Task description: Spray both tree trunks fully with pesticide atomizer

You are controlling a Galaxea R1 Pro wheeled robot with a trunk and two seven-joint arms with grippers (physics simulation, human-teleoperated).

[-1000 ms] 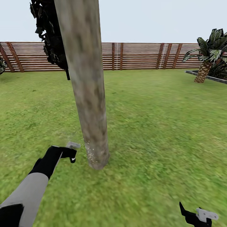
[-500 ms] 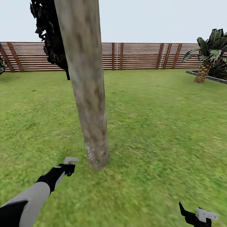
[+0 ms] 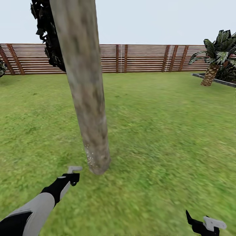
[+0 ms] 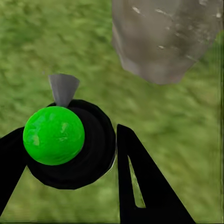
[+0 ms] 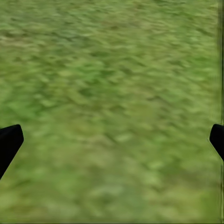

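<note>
My left gripper (image 3: 73, 178) is pinched around the pesticide atomizer (image 4: 65, 142): in the left wrist view the black fingers (image 4: 144, 186) flank its dark round body with the bright green cap (image 4: 54, 135), and a grey nozzle (image 4: 63, 87) juts out ahead of it. In the head view the nozzle can't be made out, only my hand, low over the grass (image 3: 157, 131).

What the next spray turns on is this: the tree trunk (image 3: 86, 98) stands ahead and to the right of the left gripper, near but apart from it, and its long axis runs upright, leaning slightly, from the foot near my hand up out of view. The nozzle sits at the level of the trunk's foot, and white pesticide specks (image 3: 91, 156) are scattered only on that lowest stretch of bark; everything above looks bare. So I judge the job on this trunk barely begun, and the nozzle needs to point toward the bark and climb along the trunk's length.

My right gripper (image 3: 205, 225) hangs low at my right side, well apart from the trunk, its jaws spread wide with nothing between them over plain grass (image 5: 112, 112). The left arm is clearly the nearer one
</note>
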